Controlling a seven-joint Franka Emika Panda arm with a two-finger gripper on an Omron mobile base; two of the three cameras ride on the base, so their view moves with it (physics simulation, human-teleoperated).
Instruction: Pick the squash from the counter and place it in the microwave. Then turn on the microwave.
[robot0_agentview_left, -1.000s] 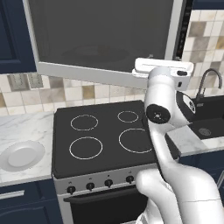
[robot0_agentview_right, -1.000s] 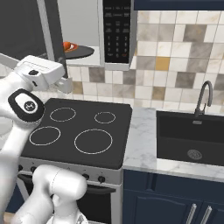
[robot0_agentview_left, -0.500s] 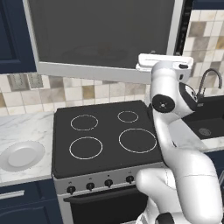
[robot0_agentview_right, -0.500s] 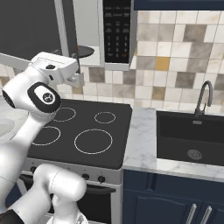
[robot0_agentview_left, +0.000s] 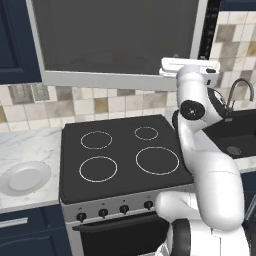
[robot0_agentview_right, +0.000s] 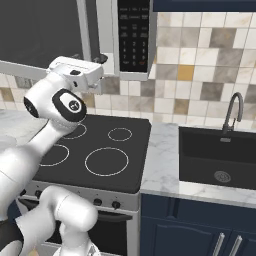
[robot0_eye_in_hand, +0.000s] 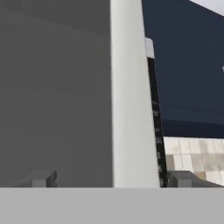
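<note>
The microwave (robot0_agentview_left: 115, 40) hangs above the stove, its wide dark glass door swung most of the way toward the body. Its black keypad strip (robot0_agentview_right: 132, 35) is seen from the right. My gripper (robot0_agentview_left: 167, 67) is at the door's right edge, below the keypad (robot0_agentview_right: 101, 60), and it is open. In the hand view the fingertips (robot0_eye_in_hand: 43, 178) stand far apart, and the door's light grey frame (robot0_eye_in_hand: 127, 109) rises between them. The squash is hidden. The marble counter (robot0_agentview_left: 30, 145) lies left of the stove.
A black stovetop (robot0_agentview_left: 125, 155) with white rings sits under the microwave. A white plate (robot0_agentview_left: 24, 177) rests on the left counter. Right of the stove are more counter (robot0_agentview_right: 160, 165), a dark sink (robot0_agentview_right: 215, 155) and a tap (robot0_agentview_right: 232, 110). Navy cabinets run below.
My hand has swung right along with the microwave door, which has turned toward closed. The orange-red squash seen inside one second ago is now behind the door.
</note>
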